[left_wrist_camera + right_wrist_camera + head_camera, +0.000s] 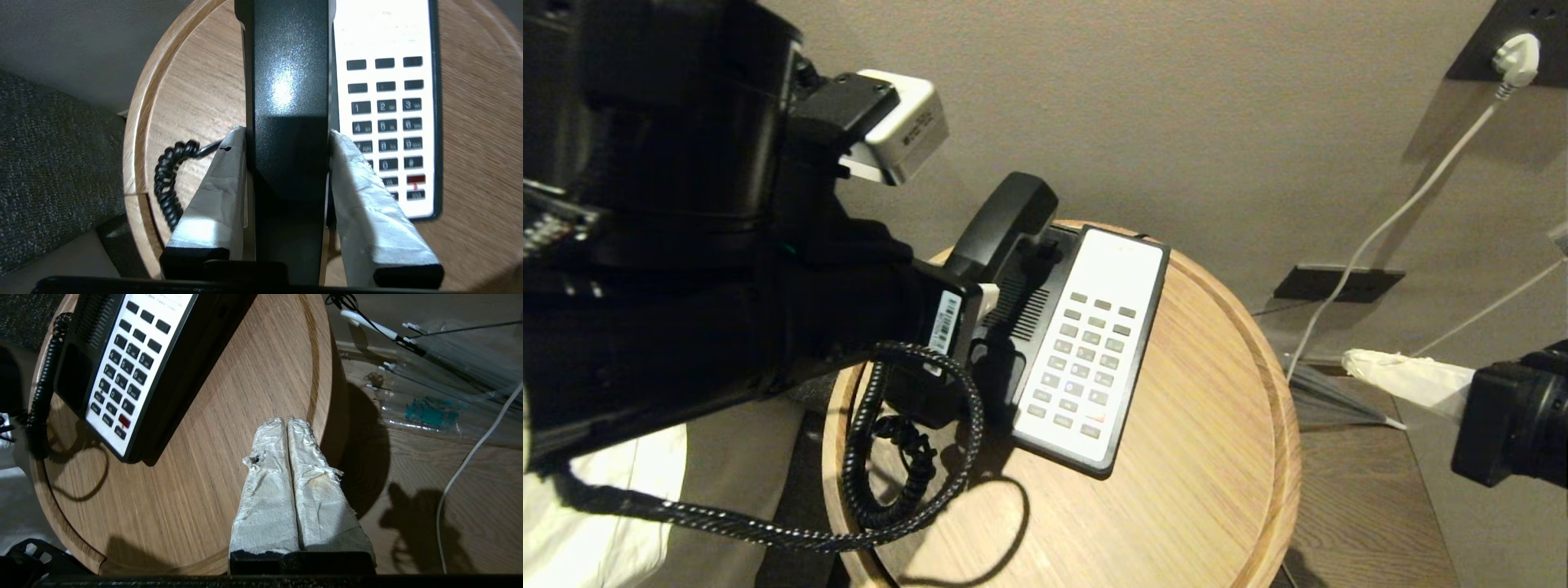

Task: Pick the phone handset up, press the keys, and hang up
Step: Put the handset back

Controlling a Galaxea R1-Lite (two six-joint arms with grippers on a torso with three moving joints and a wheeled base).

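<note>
Clamping the phone handset (291, 102) by its mid-shaft, the left gripper (288, 141) has one taped finger on each flank, jaws partly spread to the handle's width. That hold probably keeps the bulged ends free for re-seating later. In the head view the left arm fills the near left, its wrist angled down over the round wooden table (1217, 457); the handset's far end tilts up above the phone base (1086, 351), coiled cord (907, 457) slack beneath. Farther right, the right gripper (286, 424) has its wrapped fingers pressed together, empty, hovering by the table's rim, likely drawn back from the keypad (122, 384).
</note>
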